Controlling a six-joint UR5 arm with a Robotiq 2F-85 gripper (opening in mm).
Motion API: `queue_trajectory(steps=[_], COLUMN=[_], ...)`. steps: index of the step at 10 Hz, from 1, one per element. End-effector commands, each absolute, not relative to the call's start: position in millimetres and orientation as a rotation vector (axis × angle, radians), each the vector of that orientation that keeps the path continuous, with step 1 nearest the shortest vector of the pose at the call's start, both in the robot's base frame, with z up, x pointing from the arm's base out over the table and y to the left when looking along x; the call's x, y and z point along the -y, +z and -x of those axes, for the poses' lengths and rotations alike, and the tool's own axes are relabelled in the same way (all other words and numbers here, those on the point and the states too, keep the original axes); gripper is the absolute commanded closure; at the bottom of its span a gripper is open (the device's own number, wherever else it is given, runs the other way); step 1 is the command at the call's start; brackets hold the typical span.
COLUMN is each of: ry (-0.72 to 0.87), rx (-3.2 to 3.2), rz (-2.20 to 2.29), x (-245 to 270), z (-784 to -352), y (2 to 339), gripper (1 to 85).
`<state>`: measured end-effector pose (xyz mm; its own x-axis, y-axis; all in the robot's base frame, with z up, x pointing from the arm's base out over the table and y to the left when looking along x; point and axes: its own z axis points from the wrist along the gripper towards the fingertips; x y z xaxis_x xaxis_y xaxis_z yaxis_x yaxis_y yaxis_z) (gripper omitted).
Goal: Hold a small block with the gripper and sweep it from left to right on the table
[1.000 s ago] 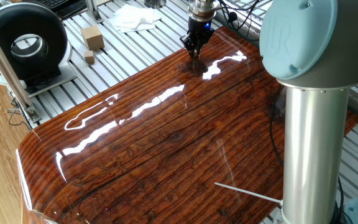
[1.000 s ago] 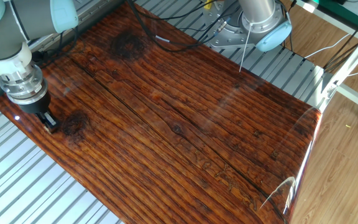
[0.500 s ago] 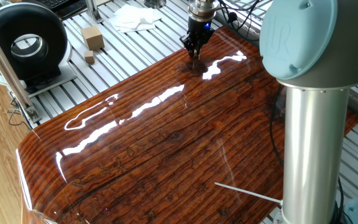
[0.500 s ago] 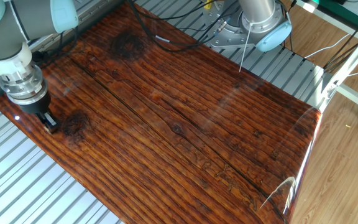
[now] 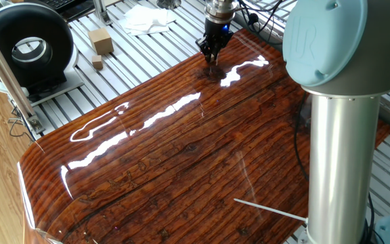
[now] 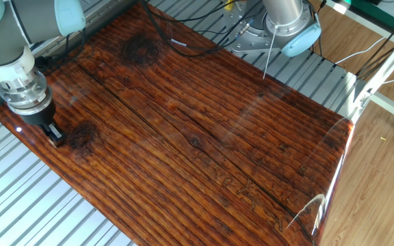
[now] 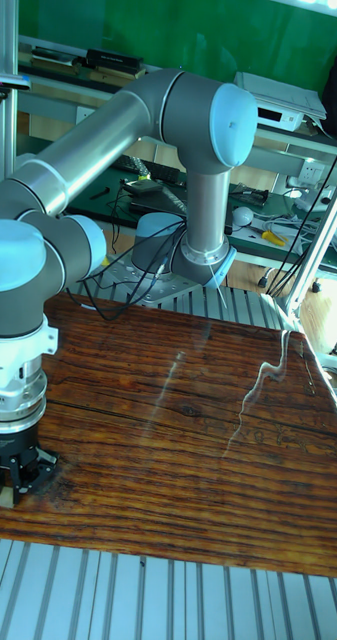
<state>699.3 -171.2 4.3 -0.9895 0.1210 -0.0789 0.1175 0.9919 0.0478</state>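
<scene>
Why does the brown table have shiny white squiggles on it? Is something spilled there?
Nothing spilled: it is glare. In one fixed view, bright white streaks of reflected light cross the glossy table and reach the gripper. The tall fixed view shows thinner streaks. The other fixed view has almost none, so the wood grain looks clearest there.

Glossy table (image 5: 181, 156) — seemingly bare.

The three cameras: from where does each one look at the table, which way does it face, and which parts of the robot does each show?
One fixed view: high beside the arm's base column, facing across the table to the far pincer; shows column, wrist.
The other fixed view: high at the opposite side, facing the base; shows the pincer, wrist, base.
Tall fixed view: raised above the table's front edge, facing the base; shows the whole arm and the pincer.
All share pincer and table.
</scene>
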Motion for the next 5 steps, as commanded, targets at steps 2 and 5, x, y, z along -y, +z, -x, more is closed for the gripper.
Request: queue_trajectory(steps=[2,5], ry=[0.073,0.085], rx=[-3.046,-3.051], rz=[-0.195,-0.198], x=[169.2,167.3], z=[-700.6,-699.4], y=[3.2,9.2], gripper=[84.7,84.7])
